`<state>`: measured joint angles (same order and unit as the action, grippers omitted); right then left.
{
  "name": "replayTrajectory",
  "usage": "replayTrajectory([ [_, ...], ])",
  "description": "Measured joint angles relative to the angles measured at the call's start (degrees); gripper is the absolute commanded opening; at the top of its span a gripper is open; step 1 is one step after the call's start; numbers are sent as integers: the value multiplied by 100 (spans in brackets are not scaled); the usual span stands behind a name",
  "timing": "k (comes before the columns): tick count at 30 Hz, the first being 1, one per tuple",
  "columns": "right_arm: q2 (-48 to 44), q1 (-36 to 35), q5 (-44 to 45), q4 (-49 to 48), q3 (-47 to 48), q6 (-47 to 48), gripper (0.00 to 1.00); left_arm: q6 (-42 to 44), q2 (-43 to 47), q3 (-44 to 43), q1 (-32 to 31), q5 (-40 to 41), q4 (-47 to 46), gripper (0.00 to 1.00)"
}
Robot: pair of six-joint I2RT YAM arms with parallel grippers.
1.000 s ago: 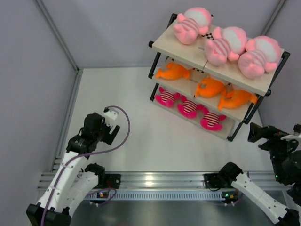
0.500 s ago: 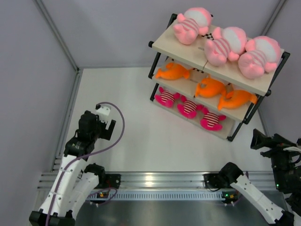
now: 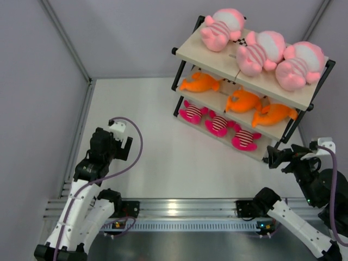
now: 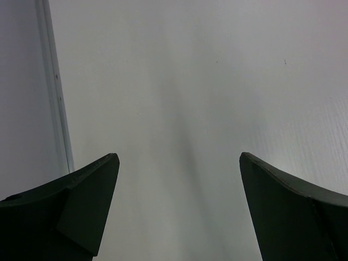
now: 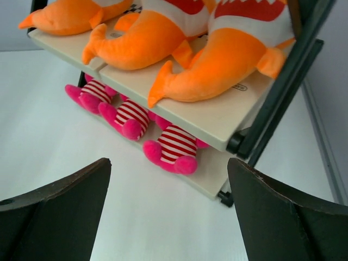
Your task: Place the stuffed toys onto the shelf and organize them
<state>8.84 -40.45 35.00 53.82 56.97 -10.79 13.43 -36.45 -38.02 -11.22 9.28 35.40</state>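
Observation:
The shelf [image 3: 187, 51] stands at the back right. Three pale-pink striped stuffed toys [image 3: 260, 51] lie on its top board, three orange fish [image 3: 243, 100] on the middle board and three magenta striped ones [image 3: 218, 125] on the bottom. My left gripper [image 3: 122, 142] hovers open over bare table at the near left; its wrist view shows my left gripper [image 4: 177, 157] with nothing between the fingers. My right gripper [image 3: 276, 159] is open just off the shelf's near right leg. In the right wrist view my right gripper [image 5: 168, 161] faces three magenta toys [image 5: 173, 148] and three fish [image 5: 217, 65].
Grey walls enclose the white table, with a metal edge strip [image 4: 54, 87] along its left side. The shelf's black corner post [image 5: 283, 87] rises close in front of my right gripper. A rail [image 3: 179, 209] carrying both arm bases runs along the near edge.
My right gripper has swung left toward the shelf's near right corner. My left gripper rose slightly to the far left, and its jaws widened a little.

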Motion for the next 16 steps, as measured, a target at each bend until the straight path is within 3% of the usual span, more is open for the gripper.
replayTrajectory([
  [16,614,-7,-1488,-723,-601,173,90,2,48,0,31,4,-72,99],
])
